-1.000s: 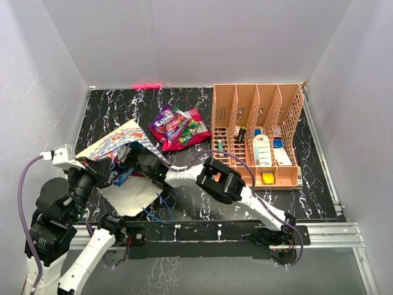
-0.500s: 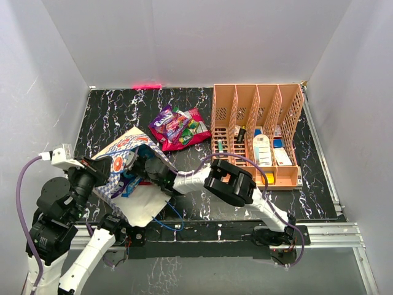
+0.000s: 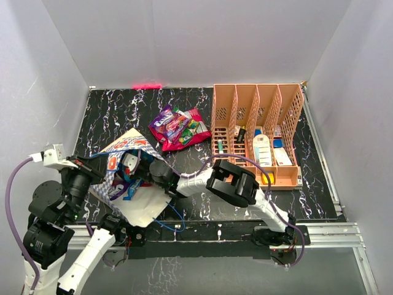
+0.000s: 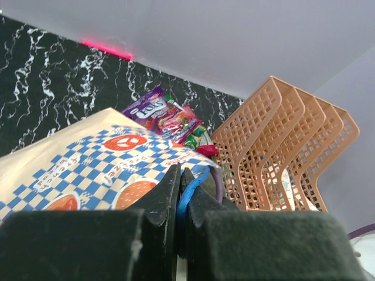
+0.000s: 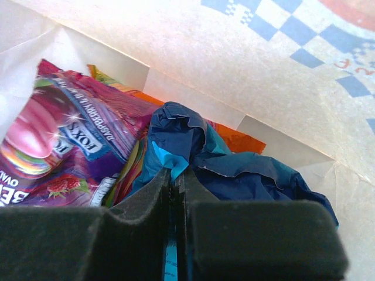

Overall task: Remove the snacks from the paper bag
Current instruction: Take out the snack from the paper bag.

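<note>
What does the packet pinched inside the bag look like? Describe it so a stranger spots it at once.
Find the checkered paper bag at the near left of the table and look into its mouth. Of the packets inside, it is the crumpled dark blue packet pinched by the right fingers, unlike the smooth pink-purple packet beside it and the orange packet behind.
</note>
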